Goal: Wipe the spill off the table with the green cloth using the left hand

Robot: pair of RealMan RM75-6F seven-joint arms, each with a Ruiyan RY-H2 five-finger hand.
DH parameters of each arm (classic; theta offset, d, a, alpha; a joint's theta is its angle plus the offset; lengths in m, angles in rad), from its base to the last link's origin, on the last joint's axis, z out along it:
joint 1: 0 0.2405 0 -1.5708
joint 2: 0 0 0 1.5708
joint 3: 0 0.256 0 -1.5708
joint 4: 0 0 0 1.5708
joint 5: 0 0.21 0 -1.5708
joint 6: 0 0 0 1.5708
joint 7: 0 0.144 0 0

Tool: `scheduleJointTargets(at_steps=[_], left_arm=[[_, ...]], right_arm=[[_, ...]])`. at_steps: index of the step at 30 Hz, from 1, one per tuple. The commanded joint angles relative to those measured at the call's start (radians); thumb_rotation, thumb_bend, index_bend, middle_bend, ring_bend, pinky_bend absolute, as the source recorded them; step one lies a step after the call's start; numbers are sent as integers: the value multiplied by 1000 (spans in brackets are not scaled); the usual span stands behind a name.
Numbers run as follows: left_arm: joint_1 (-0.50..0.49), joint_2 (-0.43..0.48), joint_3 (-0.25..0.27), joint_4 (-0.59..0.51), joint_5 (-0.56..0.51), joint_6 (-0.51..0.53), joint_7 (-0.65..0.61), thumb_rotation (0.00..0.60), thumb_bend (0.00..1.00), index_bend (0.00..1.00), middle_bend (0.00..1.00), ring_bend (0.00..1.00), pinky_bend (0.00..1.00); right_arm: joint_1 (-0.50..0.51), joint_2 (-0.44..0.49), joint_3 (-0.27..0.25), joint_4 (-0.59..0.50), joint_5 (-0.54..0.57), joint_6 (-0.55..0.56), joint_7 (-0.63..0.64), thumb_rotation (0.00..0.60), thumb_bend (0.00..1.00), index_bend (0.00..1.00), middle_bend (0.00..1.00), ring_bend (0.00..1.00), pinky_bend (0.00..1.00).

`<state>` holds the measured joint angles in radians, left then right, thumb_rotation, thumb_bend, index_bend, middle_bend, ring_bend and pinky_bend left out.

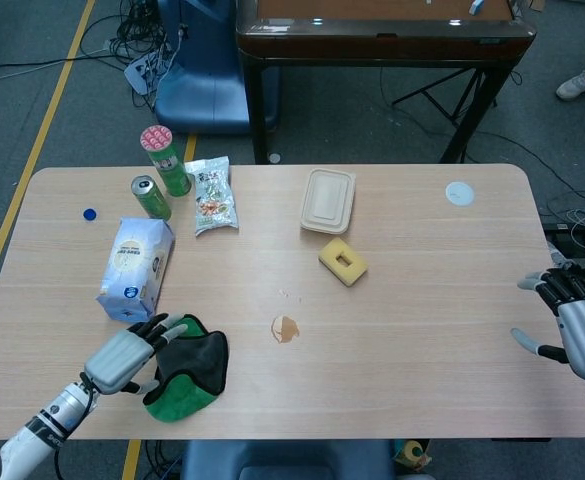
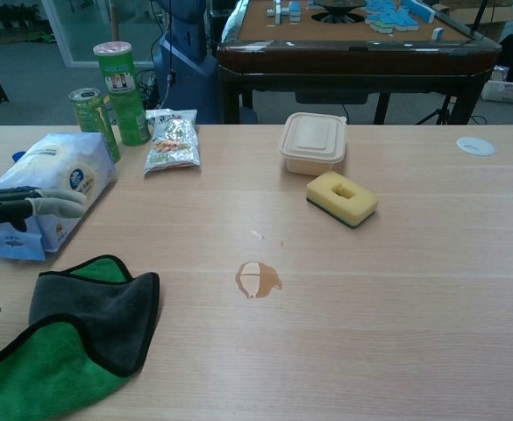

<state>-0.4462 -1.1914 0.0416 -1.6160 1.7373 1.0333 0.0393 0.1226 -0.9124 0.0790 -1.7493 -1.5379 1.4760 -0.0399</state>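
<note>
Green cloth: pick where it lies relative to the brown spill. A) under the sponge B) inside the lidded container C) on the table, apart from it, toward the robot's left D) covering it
C: the green cloth lies by the left hand, apart from the spill.

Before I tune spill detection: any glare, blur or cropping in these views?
Head view: even light, sharp, spill clear, right hand cut by the edge. Chest view: spill sharp, cloth cropped at the bottom, left hand only partly in frame.
</note>
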Motion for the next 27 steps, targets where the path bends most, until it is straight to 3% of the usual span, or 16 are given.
scheduleJointTargets(at_steps=[1,7,13,27], left_arm=[[-39,-29,3,11,-3,-50,20,600,182,59,0,26,221],[-93,-61,1,22,-47,-147,71,600,182,48,0,26,215],[-122,-79,-16,12,-163,-237,191,600,182,29,0,26,215],[-143,-123,-16,-9,-374,-279,435,600,181,29,0,28,215]], right_arm=[[-3,0,-1,4,0,3,4,600,225,333,311,211,246],[-10,-1,-3,13,-1,11,15,600,225,333,311,211,246],[-16,0,-5,18,-3,16,21,600,225,333,311,211,246],[-19,0,-4,24,-1,16,28,600,224,333,311,211,246]])
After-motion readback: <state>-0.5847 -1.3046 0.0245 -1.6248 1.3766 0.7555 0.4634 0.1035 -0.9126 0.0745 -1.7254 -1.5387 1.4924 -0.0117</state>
